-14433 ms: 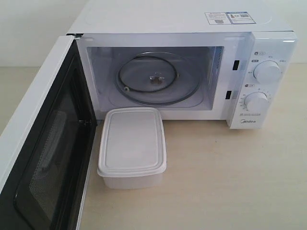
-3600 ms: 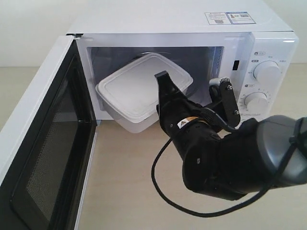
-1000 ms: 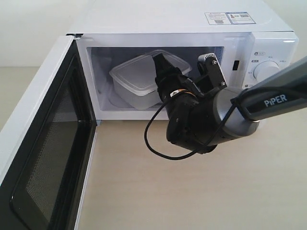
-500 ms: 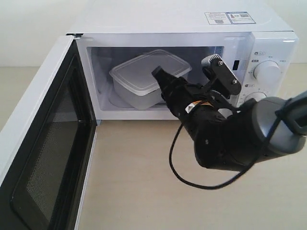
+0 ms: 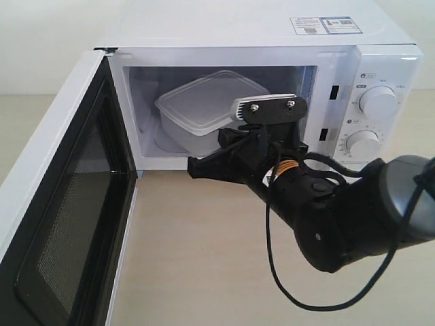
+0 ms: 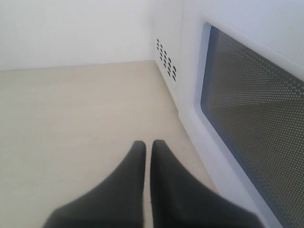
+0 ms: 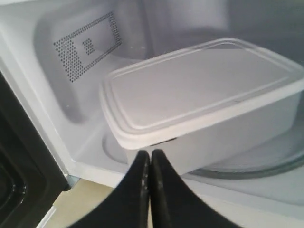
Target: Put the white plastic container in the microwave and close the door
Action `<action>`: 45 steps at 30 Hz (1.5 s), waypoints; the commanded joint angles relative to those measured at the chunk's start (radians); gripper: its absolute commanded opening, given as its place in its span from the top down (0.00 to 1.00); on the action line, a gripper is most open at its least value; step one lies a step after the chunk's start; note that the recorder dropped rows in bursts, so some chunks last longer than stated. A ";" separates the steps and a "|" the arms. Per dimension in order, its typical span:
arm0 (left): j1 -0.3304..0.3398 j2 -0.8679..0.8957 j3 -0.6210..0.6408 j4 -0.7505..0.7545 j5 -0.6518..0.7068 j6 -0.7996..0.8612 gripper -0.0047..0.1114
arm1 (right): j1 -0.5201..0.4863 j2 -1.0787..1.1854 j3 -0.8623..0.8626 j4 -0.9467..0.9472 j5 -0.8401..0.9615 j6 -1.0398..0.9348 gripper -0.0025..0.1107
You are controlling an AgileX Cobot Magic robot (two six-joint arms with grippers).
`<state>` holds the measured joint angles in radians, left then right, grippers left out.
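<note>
The white plastic container [image 5: 204, 109] sits lid-on inside the microwave [image 5: 258, 27], resting skewed on the glass turntable [image 7: 266, 164]. In the right wrist view the container [image 7: 199, 85] fills the cavity just beyond my right gripper [image 7: 150, 154], which is shut and empty, its tips just short of the box's near corner. From outside, the right gripper [image 5: 194, 166] lies in front of the cavity's sill, pointing left. The door [image 5: 61, 204] stands wide open on the left. My left gripper [image 6: 148, 145] is shut and empty above the table, beside the door's outer window [image 6: 251, 95].
The right arm's dark bulky body [image 5: 340, 217] lies over the beige table [image 5: 190, 272] in front of the dial panel [image 5: 378, 102]. Vent holes [image 6: 166, 59] mark the microwave's side wall. The door's black inner frame [image 7: 14, 180] is close beside the right gripper.
The right gripper has left the container on the turntable, come out of the cavity, shut, and swung to point left along the sill. The container and the door have stayed still.
</note>
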<state>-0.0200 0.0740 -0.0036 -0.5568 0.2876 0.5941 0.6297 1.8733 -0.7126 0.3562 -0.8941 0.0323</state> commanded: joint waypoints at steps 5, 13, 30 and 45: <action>0.004 0.002 0.004 -0.002 0.001 0.005 0.92 | -0.002 0.101 -0.098 -0.057 -0.009 -0.004 0.98; 0.004 0.002 0.004 -0.002 0.001 0.005 0.92 | -0.002 0.180 -0.125 -0.060 -0.031 -0.016 0.98; 0.004 0.002 0.004 -0.002 0.001 0.005 0.92 | -0.042 0.255 -0.418 0.012 0.168 -0.149 0.98; 0.004 0.002 0.004 -0.002 0.001 0.005 0.92 | -0.014 0.153 -0.310 0.057 0.241 -0.175 0.98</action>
<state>-0.0200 0.0740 -0.0036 -0.5568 0.2876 0.5941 0.6149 2.0862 -1.0747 0.3873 -0.6551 -0.1334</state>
